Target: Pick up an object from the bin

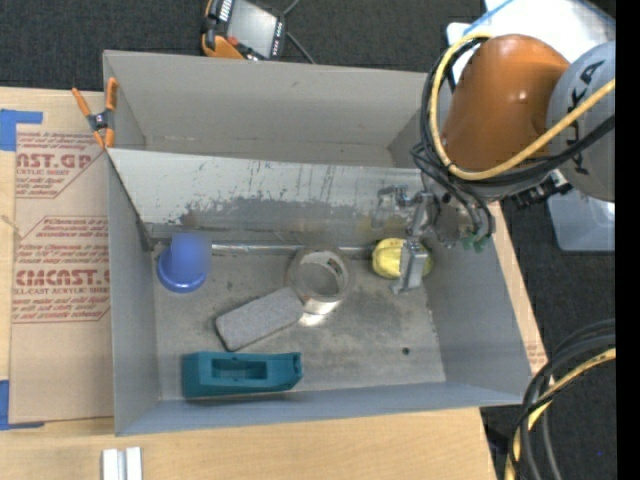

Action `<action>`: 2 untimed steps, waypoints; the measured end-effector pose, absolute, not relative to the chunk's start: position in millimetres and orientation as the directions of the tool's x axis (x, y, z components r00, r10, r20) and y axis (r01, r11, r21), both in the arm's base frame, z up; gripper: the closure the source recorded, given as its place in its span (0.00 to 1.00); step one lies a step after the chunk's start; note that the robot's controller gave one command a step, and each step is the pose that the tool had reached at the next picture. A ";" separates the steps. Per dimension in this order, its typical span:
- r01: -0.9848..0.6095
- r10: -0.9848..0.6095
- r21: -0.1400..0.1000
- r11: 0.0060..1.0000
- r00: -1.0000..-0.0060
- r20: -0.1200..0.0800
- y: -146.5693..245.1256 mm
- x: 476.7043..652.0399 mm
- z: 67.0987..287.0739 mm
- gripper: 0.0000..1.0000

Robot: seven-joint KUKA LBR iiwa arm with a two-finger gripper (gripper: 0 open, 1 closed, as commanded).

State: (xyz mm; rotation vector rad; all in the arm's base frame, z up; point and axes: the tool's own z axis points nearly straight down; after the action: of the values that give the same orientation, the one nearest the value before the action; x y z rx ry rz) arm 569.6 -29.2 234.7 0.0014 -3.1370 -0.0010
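Observation:
My gripper (pixel 409 266) is down in the right part of the bin, close to the back wall. A small round yellow thing (pixel 388 258) lies right against its left side and is partly covered by it. Whether the gripper has hold of the yellow thing is not visible. A clear ring-shaped tape roll (pixel 318 275) lies just left of the yellow thing, apart from the gripper.
A grey oblong block (pixel 258 319) lies on the bin floor in front of the roll. A blue cup-like thing (pixel 183 261) stands at the left side. A teal plastic tool (pixel 240 373) rests along the front wall. The arm's orange cover and cables hang above the right rim.

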 end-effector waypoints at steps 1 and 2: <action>-0.001 -0.001 0.000 1.000 -1.000 -0.003 -29.3 571.1 238.4 0.00; 0.045 0.045 0.002 0.999 -0.999 -0.006 40.2 544.8 106.1 0.00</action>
State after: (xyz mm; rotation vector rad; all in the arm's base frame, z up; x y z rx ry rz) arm 544.8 40.2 106.1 -0.0714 -3.1468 -0.0034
